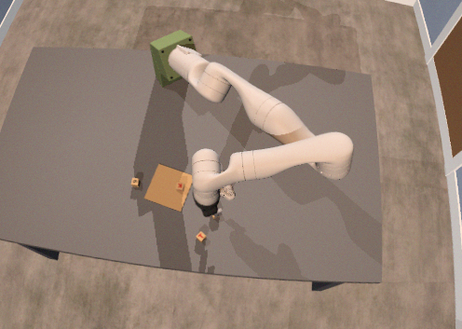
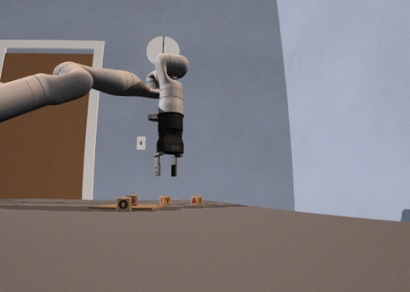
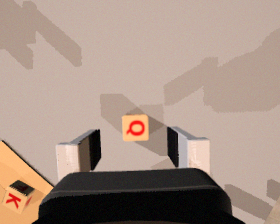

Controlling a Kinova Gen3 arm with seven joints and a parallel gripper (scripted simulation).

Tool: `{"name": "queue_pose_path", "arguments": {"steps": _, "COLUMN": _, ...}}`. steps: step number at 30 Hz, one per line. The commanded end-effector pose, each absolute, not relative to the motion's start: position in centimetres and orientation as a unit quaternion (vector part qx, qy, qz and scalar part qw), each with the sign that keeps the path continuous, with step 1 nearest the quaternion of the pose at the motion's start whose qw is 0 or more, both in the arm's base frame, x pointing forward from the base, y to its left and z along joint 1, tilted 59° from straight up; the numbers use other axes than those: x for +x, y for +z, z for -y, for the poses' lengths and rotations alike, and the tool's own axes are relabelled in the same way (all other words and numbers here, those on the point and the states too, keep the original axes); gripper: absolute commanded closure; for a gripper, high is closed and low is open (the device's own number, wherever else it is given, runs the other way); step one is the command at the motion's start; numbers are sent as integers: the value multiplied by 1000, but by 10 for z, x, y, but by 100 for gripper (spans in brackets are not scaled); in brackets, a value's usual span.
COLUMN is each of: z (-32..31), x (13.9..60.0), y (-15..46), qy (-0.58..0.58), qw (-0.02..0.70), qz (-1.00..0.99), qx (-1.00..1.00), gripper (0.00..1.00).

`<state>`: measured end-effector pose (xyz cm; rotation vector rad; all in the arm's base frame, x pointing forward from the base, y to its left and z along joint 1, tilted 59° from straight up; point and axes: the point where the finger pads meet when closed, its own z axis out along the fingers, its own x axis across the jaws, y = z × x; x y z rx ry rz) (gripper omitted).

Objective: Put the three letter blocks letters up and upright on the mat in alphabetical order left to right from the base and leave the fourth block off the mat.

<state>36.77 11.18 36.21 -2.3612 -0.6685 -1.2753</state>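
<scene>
The orange mat [image 1: 167, 187] lies on the grey table. A block with a red K [image 1: 180, 185] sits on the mat near its right edge; it also shows in the wrist view [image 3: 18, 193]. A block with a red Q on top [image 3: 135, 128] lies on the bare table right of the mat, straight under my gripper [image 3: 134, 142]. My gripper [image 2: 165, 171] hangs well above it, fingers pointing down, open and empty. A block with a red letter [image 1: 200, 236] lies nearer the table's front edge. A block with a dark O [image 1: 135, 182] lies just left of the mat.
The green robot base [image 1: 170, 57] stands at the table's back edge. My arm reaches over the table's right half and casts long shadows. The front table edge is a few block widths in front of the red-letter block.
</scene>
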Motion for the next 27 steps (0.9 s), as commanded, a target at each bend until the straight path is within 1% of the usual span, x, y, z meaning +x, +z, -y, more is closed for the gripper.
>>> {"name": "queue_pose_path", "arguments": {"steps": 1, "z": -113, "x": 369, "y": 364, "qy": -454, "qw": 188, "qz": 235, "qx": -838, "gripper": 0}}
{"name": "queue_pose_path", "arguments": {"steps": 27, "z": -132, "x": 388, "y": 347, "qy": -455, "qw": 188, "qz": 241, "qx": -836, "gripper": 0}}
